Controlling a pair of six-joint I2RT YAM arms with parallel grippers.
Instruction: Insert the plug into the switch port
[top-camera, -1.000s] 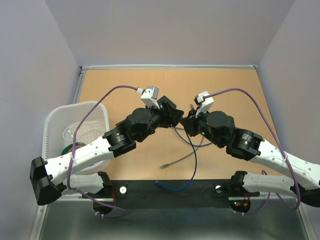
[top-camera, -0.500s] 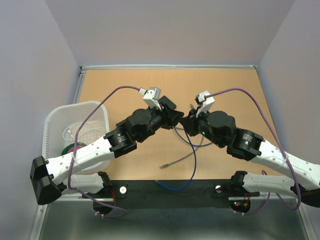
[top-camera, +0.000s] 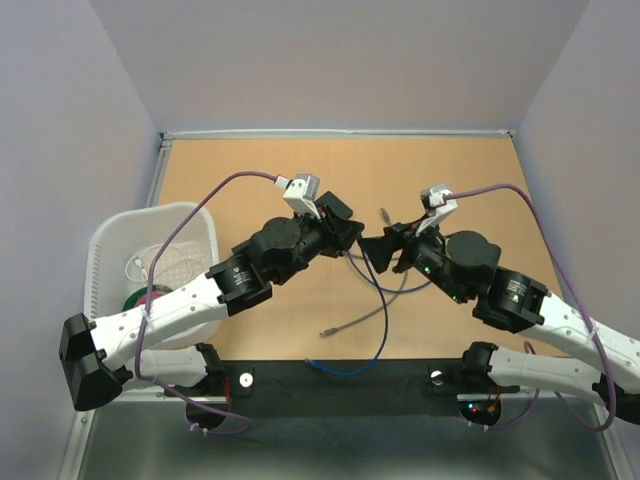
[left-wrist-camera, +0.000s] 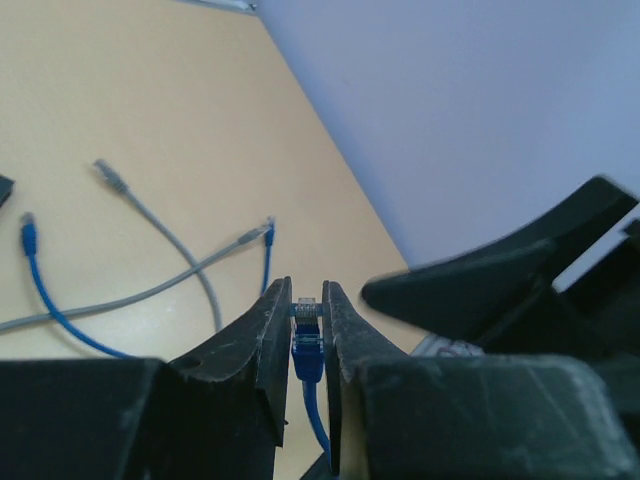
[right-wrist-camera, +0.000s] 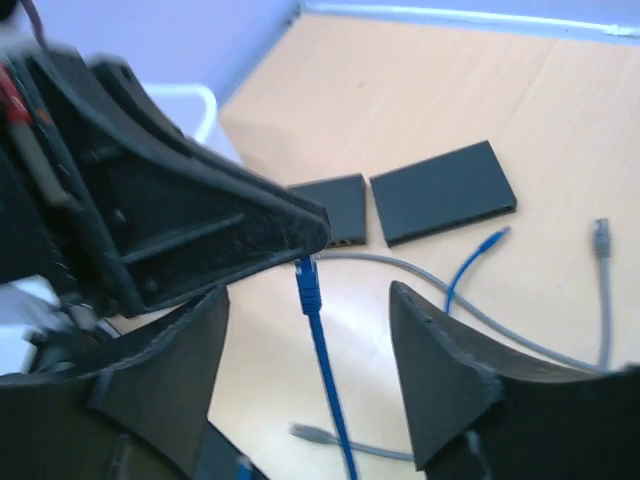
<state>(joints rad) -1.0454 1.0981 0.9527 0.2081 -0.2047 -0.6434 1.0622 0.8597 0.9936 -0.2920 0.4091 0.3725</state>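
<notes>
Right gripper (right-wrist-camera: 305, 298) withdrawn, plug (left-wrist-camera: 306, 342) pinched, port apparently hidden

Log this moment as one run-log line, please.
left gripper: shut on blue plug, aloft | right gripper: open, empty | insertion: not yet done | larger dark box: on table

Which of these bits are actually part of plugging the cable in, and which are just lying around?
In the job:
- blue plug, pinched in the left gripper
- right gripper, open
- black boxes, one presumably the switch

Lying about:
- grey cable
- loose blue cable end
- white basket
</notes>
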